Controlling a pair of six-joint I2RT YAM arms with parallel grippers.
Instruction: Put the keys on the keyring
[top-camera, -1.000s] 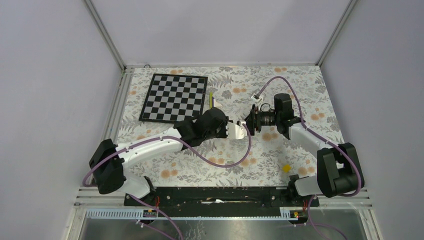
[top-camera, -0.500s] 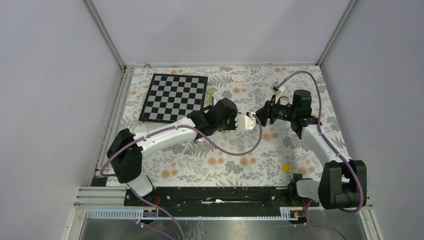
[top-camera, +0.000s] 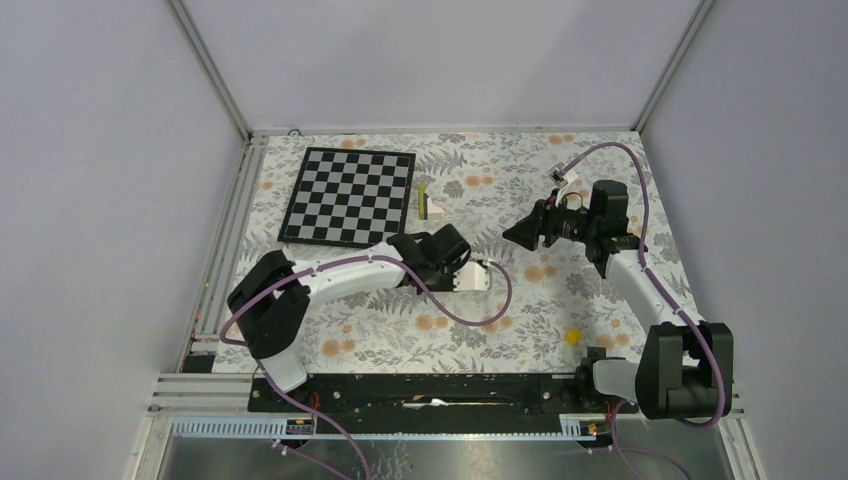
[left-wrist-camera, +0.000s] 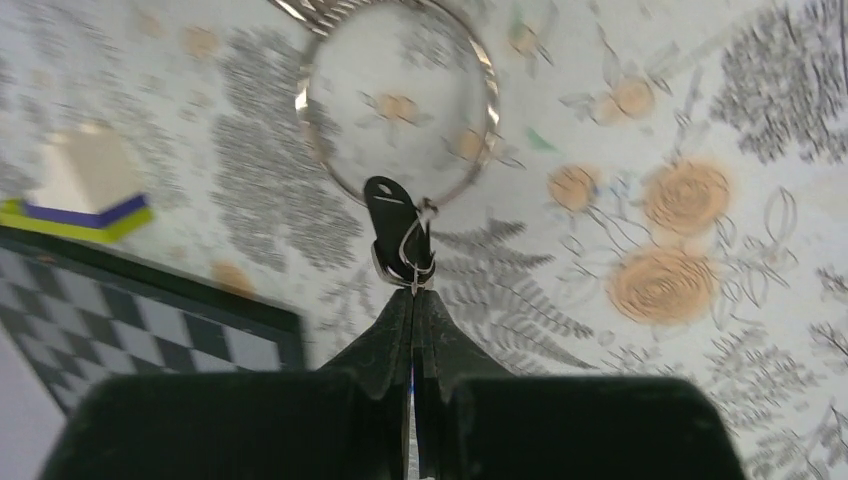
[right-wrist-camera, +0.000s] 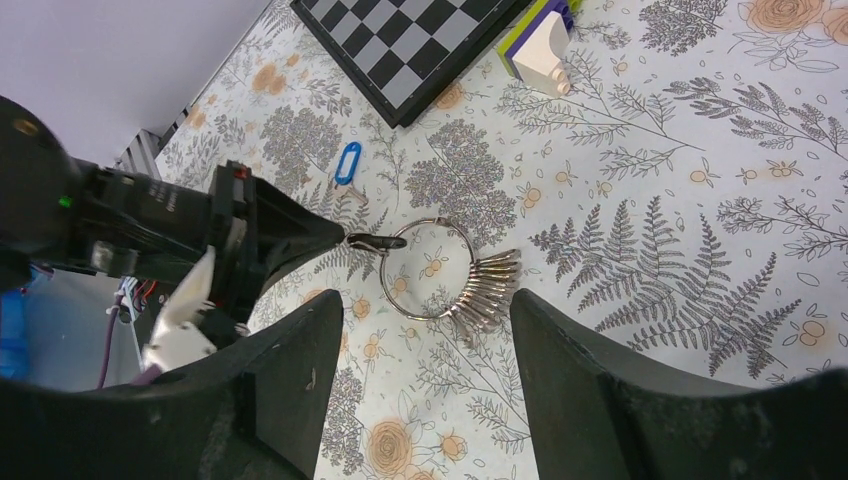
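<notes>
The keyring (right-wrist-camera: 432, 268) is a thin wire ring with a fan of silvery-pink pieces (right-wrist-camera: 490, 287), low over the flowered table. My left gripper (right-wrist-camera: 335, 238) is shut on the black-headed key (right-wrist-camera: 375, 241), whose head meets the ring's left rim. In the left wrist view the key (left-wrist-camera: 398, 228) sticks out of my shut gripper (left-wrist-camera: 413, 295) against the ring (left-wrist-camera: 395, 100). I cannot tell if it is threaded on. The blue-tagged key (right-wrist-camera: 347, 162) lies loose on the table beyond. My right gripper (right-wrist-camera: 425, 297) is open and empty above the ring.
A chessboard (top-camera: 348, 196) lies at the back left. A green-and-purple block with a white piece (top-camera: 428, 205) lies beside its right edge. A small yellow block (top-camera: 572, 336) lies at the near right. Purple cables loop beside both arms.
The two grippers met in mid-air, then parted. My right gripper drew back to the right. My left gripper came nearer and lower with the key and ring.
</notes>
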